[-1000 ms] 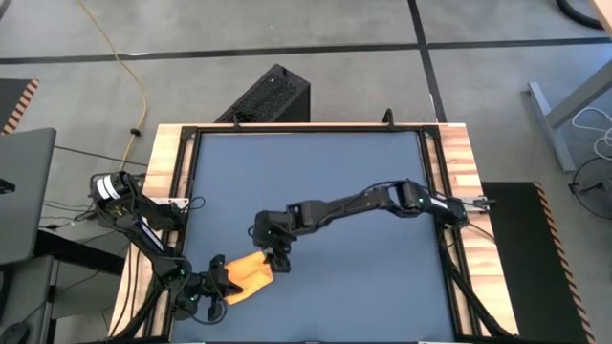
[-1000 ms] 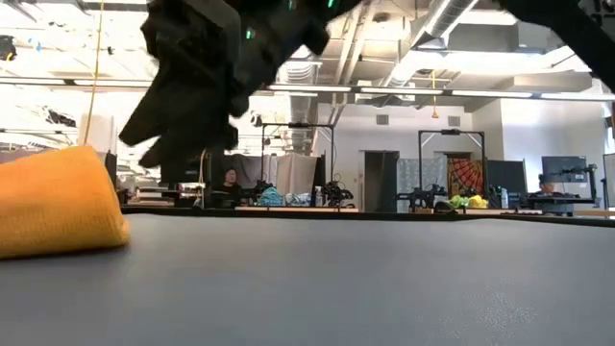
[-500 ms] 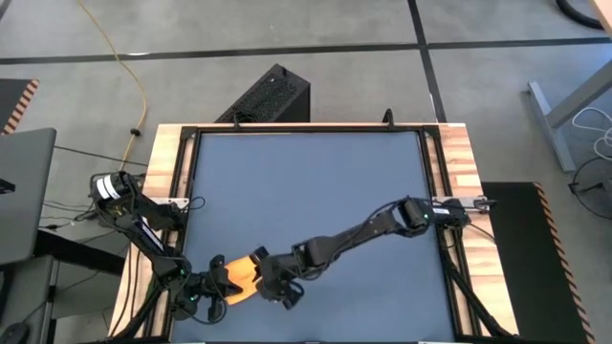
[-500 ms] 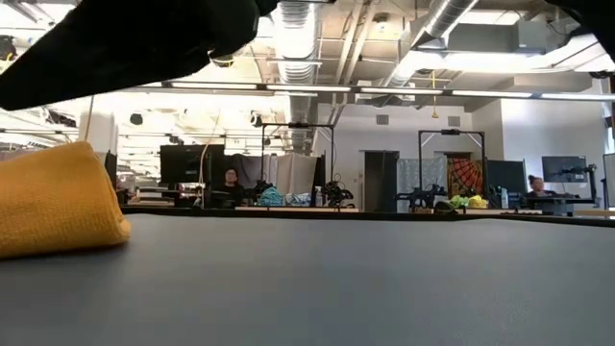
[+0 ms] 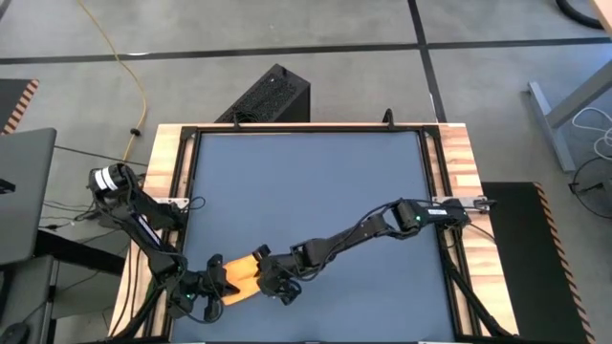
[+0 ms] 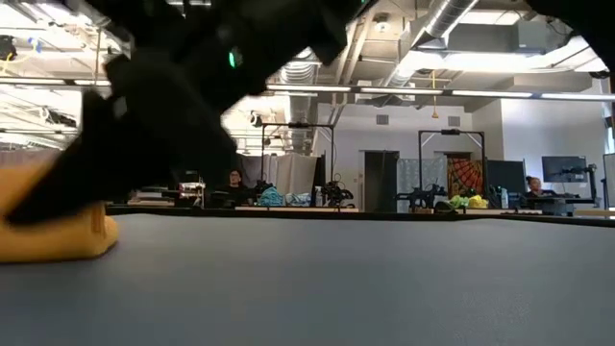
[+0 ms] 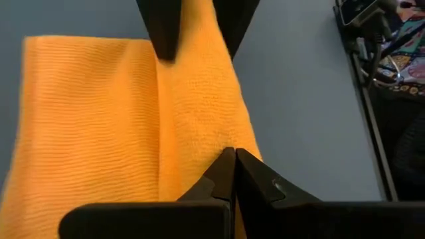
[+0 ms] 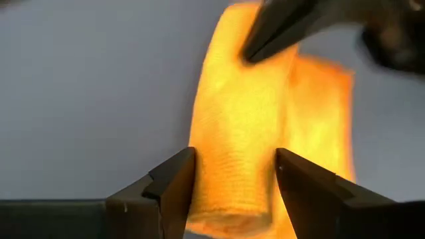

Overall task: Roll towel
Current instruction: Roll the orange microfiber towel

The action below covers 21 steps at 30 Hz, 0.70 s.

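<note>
Right end effector (image 8: 232, 176) straddles the folded, ribbed yellow-orange towel (image 8: 252, 126).

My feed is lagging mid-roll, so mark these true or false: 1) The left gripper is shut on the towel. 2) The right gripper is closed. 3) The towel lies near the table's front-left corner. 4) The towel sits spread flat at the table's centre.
1) True: the left gripper is shut, pinching the towel.
2) False: the right gripper is open, its fingers on either side of the towel's folded end.
3) True, on the high view: towel, table.
4) False: it is folded over, near the front-left edge.
</note>
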{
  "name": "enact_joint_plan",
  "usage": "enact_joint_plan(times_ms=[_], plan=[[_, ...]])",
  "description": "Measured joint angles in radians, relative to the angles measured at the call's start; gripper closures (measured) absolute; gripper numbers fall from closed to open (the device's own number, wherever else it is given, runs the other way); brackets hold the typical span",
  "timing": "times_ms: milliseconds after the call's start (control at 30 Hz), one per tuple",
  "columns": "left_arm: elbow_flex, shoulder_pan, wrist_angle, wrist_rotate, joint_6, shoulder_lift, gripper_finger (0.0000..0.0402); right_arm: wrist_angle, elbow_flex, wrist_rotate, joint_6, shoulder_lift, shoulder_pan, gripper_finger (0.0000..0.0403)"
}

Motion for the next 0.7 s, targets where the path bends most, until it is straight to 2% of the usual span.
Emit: enact_joint_plan(times_ms=[167,300,567,700], plan=[[0.000,0.000,-0.041,-0.004,-0.016,-0.017,0.0401,0.019,0.003,0.030,0.035,0.030,0.001,0.0172],[0.000,0.000,-0.040,-0.004,-0.018,-0.017,0.0401,0.014,0.001,0.014,0.143,0.045,-0.010,0.0207],[0.000,0.001,-0.067,-0.015,-0.032,-0.017,0.0401,0.013,0.001,-0.254,0.427,0.048,-0.066,0.0357],[0.000,0.006,-0.089,-0.022,-0.044,-0.017,0.0401,-0.008,0.001,-0.391,0.636,0.048,-0.106,0.0366]])
